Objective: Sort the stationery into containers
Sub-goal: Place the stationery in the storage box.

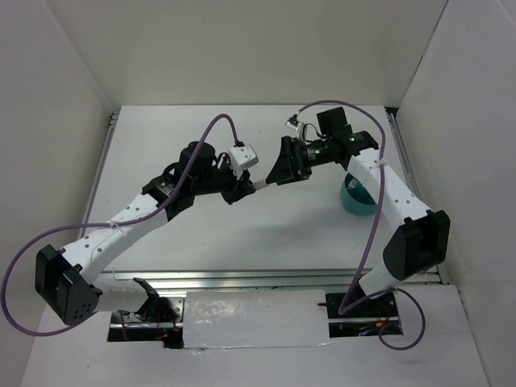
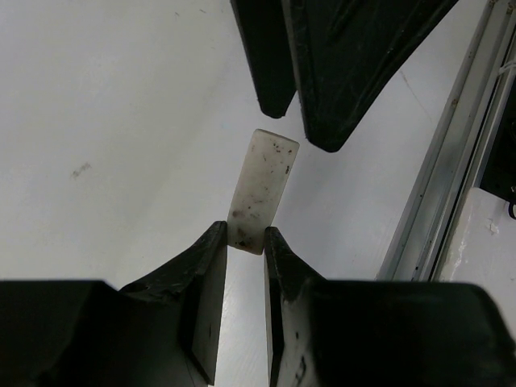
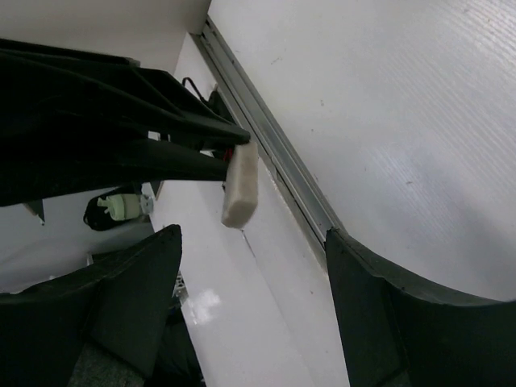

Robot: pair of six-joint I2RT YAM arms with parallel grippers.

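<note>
My left gripper (image 1: pixel 242 190) is shut on the end of a dirty off-white eraser (image 1: pixel 260 185) and holds it above the table's middle. In the left wrist view the eraser (image 2: pixel 263 187) sticks out from between my fingertips (image 2: pixel 246 235). My right gripper (image 1: pixel 276 174) is open, faces the eraser's free end and stands just short of it, not touching. In the right wrist view the eraser (image 3: pixel 240 190) hangs ahead of my wide-open right gripper (image 3: pixel 254 235). The teal cup (image 1: pixel 355 199) stands at the right, partly hidden by the right arm. No other stationery is in view.
White walls enclose the table (image 1: pixel 242 234) on three sides. A metal rail (image 1: pixel 266 276) runs along the near edge, with the arm bases in front of it. Purple cables (image 1: pixel 222 121) loop over both arms.
</note>
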